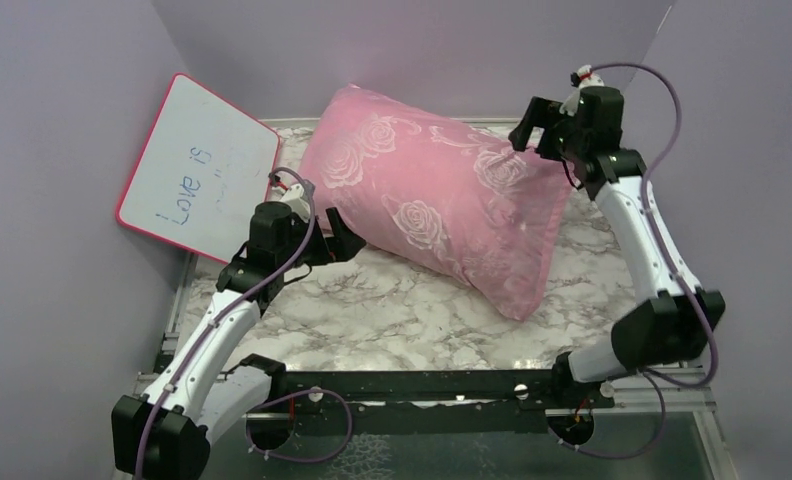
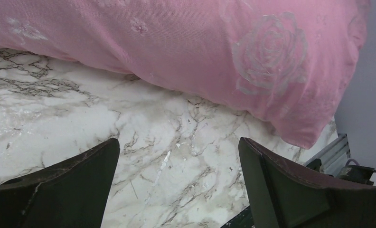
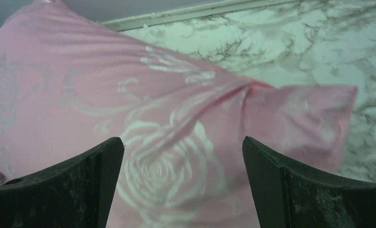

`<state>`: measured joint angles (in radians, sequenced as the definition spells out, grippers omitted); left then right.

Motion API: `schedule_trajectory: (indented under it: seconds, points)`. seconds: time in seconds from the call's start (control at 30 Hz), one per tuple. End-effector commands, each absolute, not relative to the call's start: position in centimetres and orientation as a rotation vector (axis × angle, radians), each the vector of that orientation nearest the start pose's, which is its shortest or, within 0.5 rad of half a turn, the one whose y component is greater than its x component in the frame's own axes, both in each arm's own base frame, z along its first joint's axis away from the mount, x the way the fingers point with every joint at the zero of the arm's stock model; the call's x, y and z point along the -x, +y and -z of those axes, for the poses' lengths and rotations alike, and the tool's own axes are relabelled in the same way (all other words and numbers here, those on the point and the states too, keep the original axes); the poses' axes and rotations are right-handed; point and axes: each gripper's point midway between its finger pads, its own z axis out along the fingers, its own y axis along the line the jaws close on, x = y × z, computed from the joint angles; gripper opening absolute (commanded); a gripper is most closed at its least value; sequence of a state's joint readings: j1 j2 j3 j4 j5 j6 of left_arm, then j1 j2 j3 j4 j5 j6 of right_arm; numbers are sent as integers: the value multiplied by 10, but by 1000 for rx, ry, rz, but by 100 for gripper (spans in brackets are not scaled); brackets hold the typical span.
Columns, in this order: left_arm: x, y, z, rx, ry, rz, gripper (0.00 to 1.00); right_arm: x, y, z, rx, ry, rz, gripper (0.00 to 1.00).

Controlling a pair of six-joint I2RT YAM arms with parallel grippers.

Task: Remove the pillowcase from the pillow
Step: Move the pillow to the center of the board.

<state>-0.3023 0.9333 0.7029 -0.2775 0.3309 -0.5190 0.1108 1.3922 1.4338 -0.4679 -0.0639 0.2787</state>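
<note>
The pink pillowcase with pale roses covers the whole pillow, which lies slantwise on the marble table; the white pillow itself is hidden inside. My left gripper is open and empty, well above the table just in front of the pillowcase's near left edge. My right gripper is open and empty, hovering just above the far right end of the pillowcase, over a rose and next to a loose fabric flap.
A pink-framed whiteboard reading "Love is" leans on the left wall. Purple walls close in the left, back and right. The marble tabletop lies between the pillow and the black rail at the near edge.
</note>
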Motion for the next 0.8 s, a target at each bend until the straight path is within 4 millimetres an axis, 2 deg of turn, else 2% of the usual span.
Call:
schedule_trajectory:
  seconds: [0.0,0.1,0.17,0.23,0.3,0.33,0.37,0.47,0.5,0.53,0.57,0.67,0.77]
  points:
    - [-257,-162,-201,-34,2112,845,98,-471,94,-284,-9,2081,-395,100]
    - [-254,-160,-202,-35,2099,842,99,-505,100,-236,19,2174,-399,100]
    - [-251,-162,-201,-51,2100,856,99,-513,111,-201,59,2275,-453,100]
    - [-249,-163,-200,-63,2104,867,99,-503,131,-171,130,2399,-599,100]
    - [-249,-164,-198,-72,2109,865,98,-471,156,-143,186,2491,-832,95]
    - [-251,-164,-197,-73,2110,861,99,-455,168,-138,217,2485,-936,91]
    - [-252,-165,-195,-73,2116,862,99,-437,176,-135,227,2468,-999,88]
    - [-253,-170,-191,-87,2126,896,99,-392,182,-143,231,2389,-1019,65]
    - [-253,-173,-190,-86,2129,912,98,-380,180,-146,210,2372,-1008,52]
    - [-254,-175,-189,-87,2126,930,99,-366,177,-162,216,2320,-1000,40]
    - [-255,-178,-188,-86,2122,949,99,-354,175,-169,213,2293,-994,30]
    - [-258,-188,-186,-75,2102,1027,98,-313,170,-186,193,2254,-1006,18]
    - [-261,-203,-186,-79,2087,1088,98,-268,175,-202,244,2190,-1102,18]
